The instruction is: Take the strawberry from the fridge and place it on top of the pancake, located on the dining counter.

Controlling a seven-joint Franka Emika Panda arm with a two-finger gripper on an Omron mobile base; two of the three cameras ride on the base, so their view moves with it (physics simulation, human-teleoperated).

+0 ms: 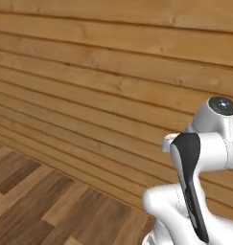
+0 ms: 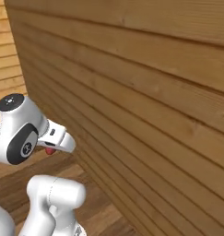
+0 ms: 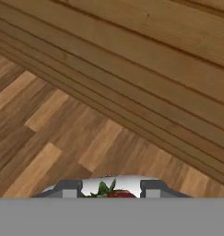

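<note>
Gripper (image 3: 109, 193) closed on the strawberry (image 3: 114, 193), berry pinched between the two fingertips (image 3: 69, 188), green leaves poking up at the bottom of the hand view. Same red berry (image 2: 50, 150) peeking out under the hand in the right base view. Probably light, soft and easily bruised, a little slick; best held gently across the widest part of the body, clear of the leaves, with no extra squeeze. Beyond the hand: plank wall (image 1: 103, 72) close ahead, wood floor (image 1: 36, 201) below. Looks like the carry stage, strawberry in hand.
</note>
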